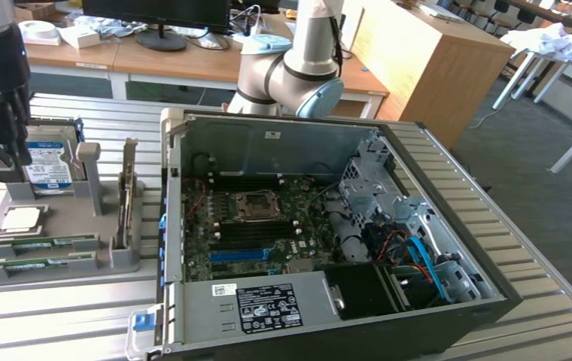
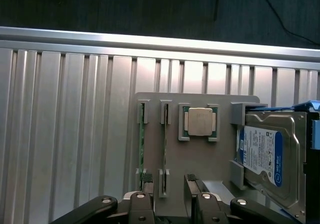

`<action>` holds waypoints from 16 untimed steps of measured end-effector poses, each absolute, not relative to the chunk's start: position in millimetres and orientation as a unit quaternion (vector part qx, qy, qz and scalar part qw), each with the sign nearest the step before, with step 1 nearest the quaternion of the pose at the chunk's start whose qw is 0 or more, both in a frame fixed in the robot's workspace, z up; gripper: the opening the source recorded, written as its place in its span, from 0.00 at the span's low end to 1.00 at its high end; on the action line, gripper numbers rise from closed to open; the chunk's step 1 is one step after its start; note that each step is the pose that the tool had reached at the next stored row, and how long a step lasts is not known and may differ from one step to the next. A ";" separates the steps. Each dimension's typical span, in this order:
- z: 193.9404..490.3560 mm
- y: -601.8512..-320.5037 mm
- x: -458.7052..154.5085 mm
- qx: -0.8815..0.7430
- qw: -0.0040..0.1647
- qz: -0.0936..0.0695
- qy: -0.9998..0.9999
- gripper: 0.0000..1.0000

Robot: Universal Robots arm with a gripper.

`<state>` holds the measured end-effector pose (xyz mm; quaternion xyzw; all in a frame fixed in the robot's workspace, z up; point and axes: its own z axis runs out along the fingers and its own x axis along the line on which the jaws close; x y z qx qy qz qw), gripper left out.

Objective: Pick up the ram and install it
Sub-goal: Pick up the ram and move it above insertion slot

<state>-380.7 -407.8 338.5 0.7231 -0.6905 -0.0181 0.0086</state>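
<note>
The black jaws were held apart over the grey plastic holder tray [image 2: 150, 101], near the ribbed aluminium worktop's [image 2: 65, 134] edge. One long, thin green ram stick [image 2: 164, 151] was seen slotted on edge between them, a second green stick [image 2: 141, 151] just outside. Bare worktop was seen between the tray and that edge.

The black hand [image 2: 169, 180] hangs with jaws apart over a grey plastic holder [image 2: 200, 159] on the ribbed aluminium worktop [image 2: 70, 134]. Two thin green ram sticks [image 2: 164, 149] stand edge-up in its slots, beside a square silver processor chip [image 2: 200, 121] and a blue-labelled hard drive [image 2: 265, 154].
</note>
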 end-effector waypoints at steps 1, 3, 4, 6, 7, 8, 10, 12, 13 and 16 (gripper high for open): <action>337.4 -407.8 -380.7 0.723 0.009 -0.018 -0.690 0.37; 335.1 -407.8 -380.7 0.723 0.009 -0.018 -0.690 0.37; 334.0 -407.8 -380.7 0.723 0.009 -0.018 -0.691 0.37; 331.9 -407.8 -380.7 0.723 0.009 -0.018 -0.690 0.37; 330.9 -407.8 -380.6 0.723 0.009 -0.018 -0.690 0.37; 329.9 -407.8 -380.7 0.723 0.009 -0.018 -0.691 0.37; 327.7 -407.8 -380.7 0.723 0.009 -0.018 -0.690 0.37; 325.8 -407.8 -380.7 0.723 0.009 -0.018 -0.691 0.37; 324.9 -407.8 -380.7 0.723 0.009 -0.018 -0.690 0.37; 322.3 -407.8 -380.7 0.723 0.009 -0.018 -0.690 0.37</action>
